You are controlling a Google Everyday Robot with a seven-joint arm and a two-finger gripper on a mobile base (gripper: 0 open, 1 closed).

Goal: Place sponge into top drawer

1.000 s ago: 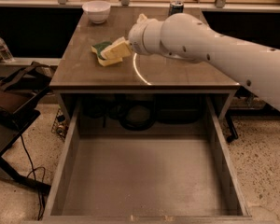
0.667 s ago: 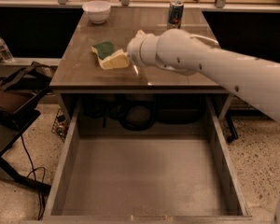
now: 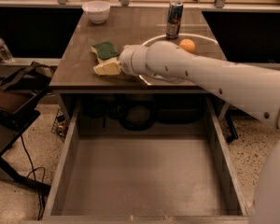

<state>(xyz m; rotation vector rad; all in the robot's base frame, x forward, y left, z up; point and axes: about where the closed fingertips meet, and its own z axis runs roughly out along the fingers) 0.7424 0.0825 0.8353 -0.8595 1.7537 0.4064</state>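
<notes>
The sponge (image 3: pixel 105 50), dark green on top with a pale yellow edge, lies on the wooden table (image 3: pixel 74 71) left of centre. My gripper (image 3: pixel 107 68) is at the end of the white arm (image 3: pixel 200 78), low over the table, just in front of the sponge and close to it. I cannot tell whether it touches the sponge. The top drawer (image 3: pixel 144 181) is pulled out wide below the table's front edge, and its flat grey-brown bottom is bare.
A white bowl (image 3: pixel 96 10) stands at the table's back left. A dark can (image 3: pixel 174 19) and an orange ball (image 3: pixel 187 45) are at the back right, by a round plate (image 3: pixel 151 80). A dark chair (image 3: pixel 11 106) and cables are on the left.
My arm has swung left and toward the table's front, so the gripper now sits in front of the sponge instead of beside it. The sponge stays on the table.
</notes>
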